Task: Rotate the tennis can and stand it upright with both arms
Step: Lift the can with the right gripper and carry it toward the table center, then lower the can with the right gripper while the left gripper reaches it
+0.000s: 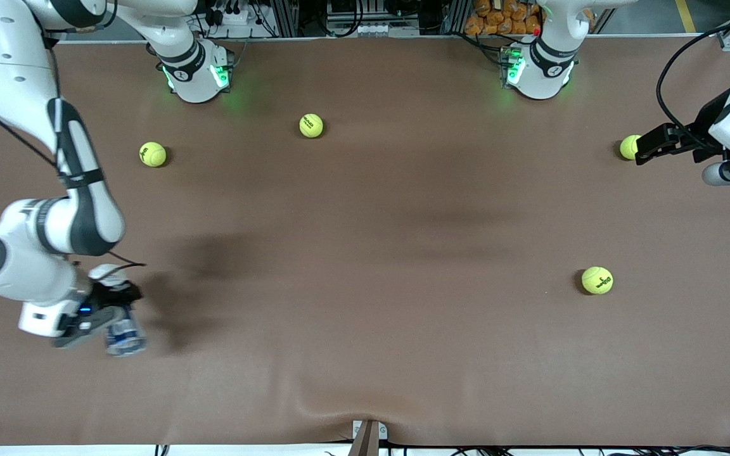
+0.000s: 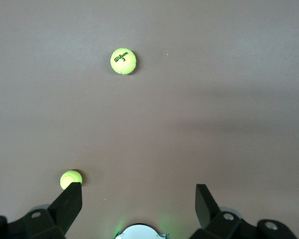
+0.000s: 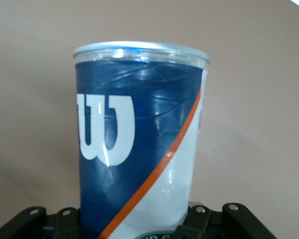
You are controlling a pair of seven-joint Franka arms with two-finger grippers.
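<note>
- Your right gripper is clamped on the tennis can, over the table's right-arm end.
- Left gripper waits, fingers apart, by a tennis ball.
- Looks light, slick, crushable: grip the label mid-body, gently.

The tennis can is navy with a big white letter, an orange-red diagonal stripe, a white lower part and a silver rim. The balls are yellow-green (black print); the table is brown.
</note>
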